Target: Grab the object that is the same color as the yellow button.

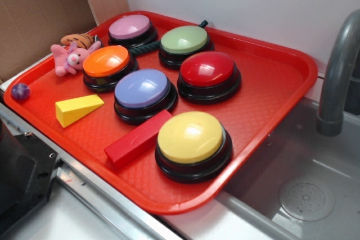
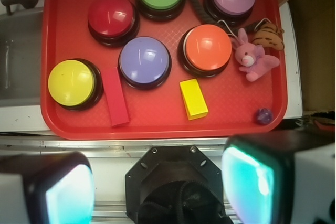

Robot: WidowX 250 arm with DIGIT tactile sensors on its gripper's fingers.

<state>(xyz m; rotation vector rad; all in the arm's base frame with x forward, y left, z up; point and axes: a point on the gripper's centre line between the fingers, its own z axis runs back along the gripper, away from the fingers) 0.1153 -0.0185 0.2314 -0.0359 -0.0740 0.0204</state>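
The yellow wedge block (image 1: 78,109) (image 2: 193,98) lies on the red tray (image 1: 264,99) (image 2: 157,127), near its front left in the exterior view, left of the purple-blue button. The yellow button (image 1: 191,139) (image 2: 71,83) stands at the tray's near corner, with a long red bar (image 1: 138,138) (image 2: 115,96) beside it. My gripper (image 2: 160,187) hangs high above the robot base, off the tray's edge, open with nothing between its two cyan-padded fingers (image 2: 252,182). It does not show in the exterior view.
Several other dome buttons fill the tray: orange (image 1: 107,63), purple-blue (image 1: 143,90), red (image 1: 208,71), green (image 1: 184,41), pink (image 1: 130,28). A pink plush bunny (image 1: 70,57), a striped toy (image 1: 79,40) and a small purple ball (image 1: 20,91) lie at its left. A sink and grey faucet (image 1: 337,77) stand on the right.
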